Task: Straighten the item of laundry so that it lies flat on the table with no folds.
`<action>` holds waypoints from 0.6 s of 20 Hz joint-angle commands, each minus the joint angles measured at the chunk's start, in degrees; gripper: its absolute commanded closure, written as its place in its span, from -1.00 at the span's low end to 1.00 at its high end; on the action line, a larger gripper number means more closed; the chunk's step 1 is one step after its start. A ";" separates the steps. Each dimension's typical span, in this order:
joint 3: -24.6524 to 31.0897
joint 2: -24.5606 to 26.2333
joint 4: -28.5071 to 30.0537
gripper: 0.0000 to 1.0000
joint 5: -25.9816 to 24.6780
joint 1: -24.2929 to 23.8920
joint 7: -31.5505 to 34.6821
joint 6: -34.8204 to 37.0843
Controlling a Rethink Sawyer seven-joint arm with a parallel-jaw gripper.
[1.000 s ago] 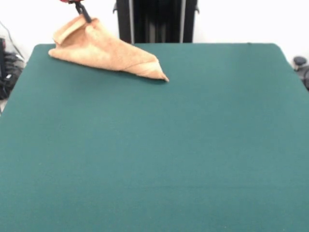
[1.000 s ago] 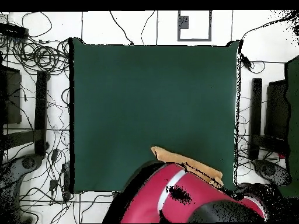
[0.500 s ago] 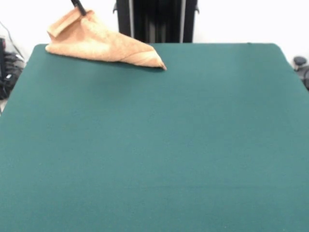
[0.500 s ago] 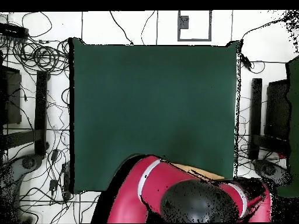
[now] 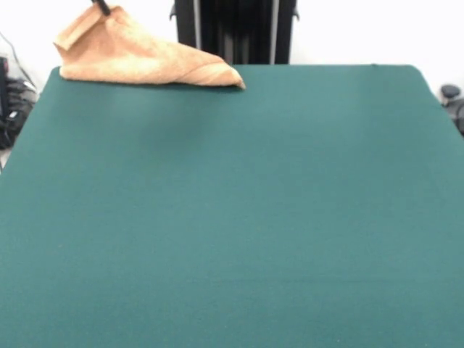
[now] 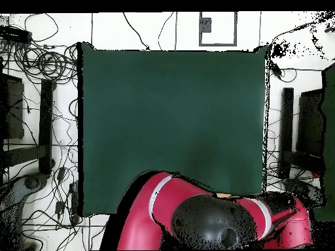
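Note:
The item of laundry [image 5: 138, 58], a golden-tan towel, lies folded into a long wedge at the table's [image 5: 254, 217] far left corner. Its left end is pulled up into a peak and its pointed end trails right along the far edge. My gripper [image 5: 101, 6] shows only as a dark tip at the top edge, shut on that raised peak. In the overhead view the red arm [image 6: 196, 216] covers the spot, and only a thin tan sliver of the item of laundry [image 6: 224, 195] peeks out beside it on the table [image 6: 170, 111].
Tangled cables [image 6: 46, 62] lie on the floor to the left of the table, and black stands [image 6: 288, 131] flank it on the right. Dark equipment [image 5: 11, 101] sits just off the table's left edge in the front view.
The towel has been dragged back and to the left in the front view, up to the table's far edge. In the overhead view the arm now hides nearly all of it.

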 commanded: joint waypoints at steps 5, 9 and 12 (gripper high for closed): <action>5.60 -6.13 -7.04 1.00 7.20 0.16 3.28 3.44; 4.19 -5.82 -6.97 1.00 6.70 1.54 8.20 2.55; 1.05 -4.37 -5.91 1.00 4.02 4.82 13.41 0.69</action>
